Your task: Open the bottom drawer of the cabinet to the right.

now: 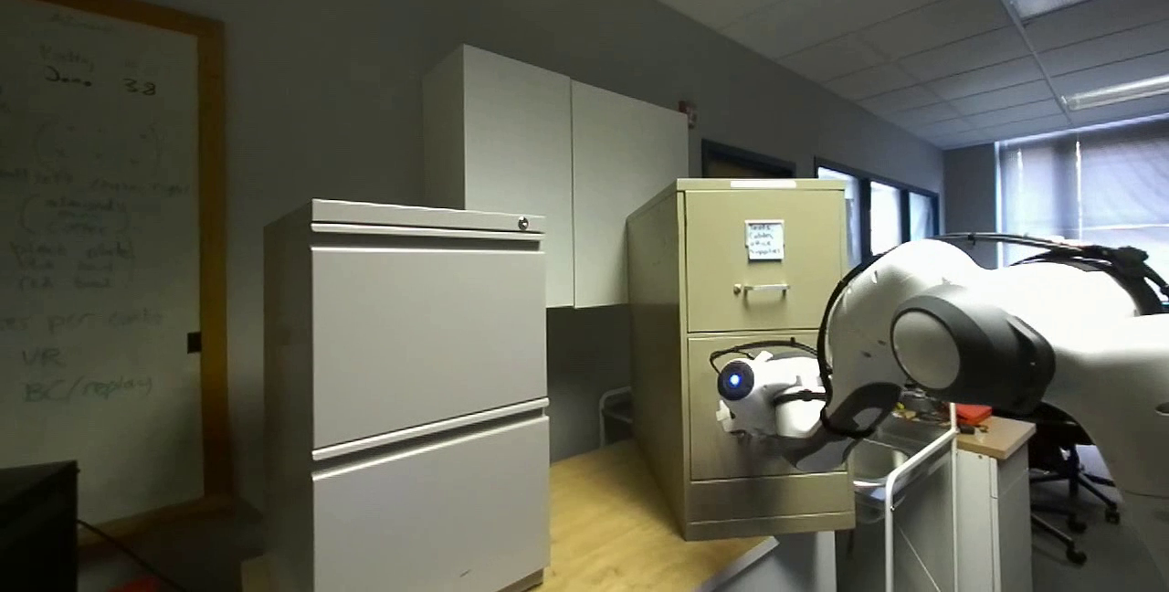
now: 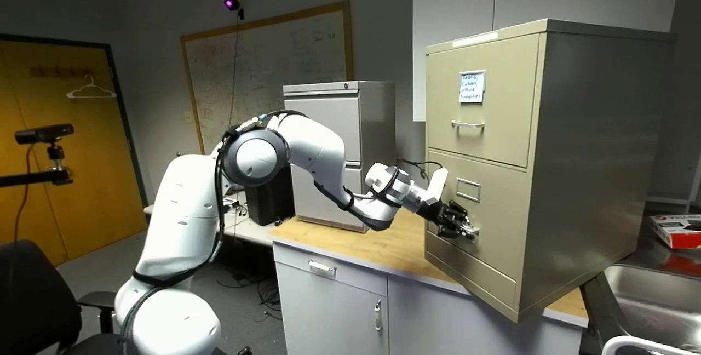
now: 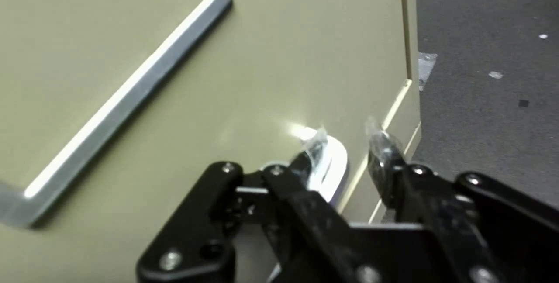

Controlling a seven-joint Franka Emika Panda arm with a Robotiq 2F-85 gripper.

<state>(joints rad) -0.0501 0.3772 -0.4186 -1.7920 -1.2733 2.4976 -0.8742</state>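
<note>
In both exterior views the tan cabinet (image 1: pixel 658 354) (image 2: pixel 594 152) stands on a wooden counter, its front lower corner jutting past the counter edge. Its bottom drawer (image 2: pixel 501 229) looks flush with the frame, and the arm covers part of it in an exterior view (image 1: pixel 709 457). My gripper (image 2: pixel 465 226) reaches that drawer's silver handle (image 2: pixel 476 232). From the wrist, the gripper (image 3: pixel 346 132) has its fingers parted, the tips wrapped in clear film. The handle's bright curved end (image 3: pixel 337 160) shows beside and behind the left finger; whether they touch I cannot tell.
A silver label frame (image 3: pixel 126 91) sits on the drawer front near the gripper. A grey two-drawer cabinet (image 1: pixel 429 345) shares the wooden counter (image 2: pixel 397 240). White wall cupboards (image 1: pixel 630 199) hang behind. A sink (image 2: pixel 651 295) lies beside the tan cabinet.
</note>
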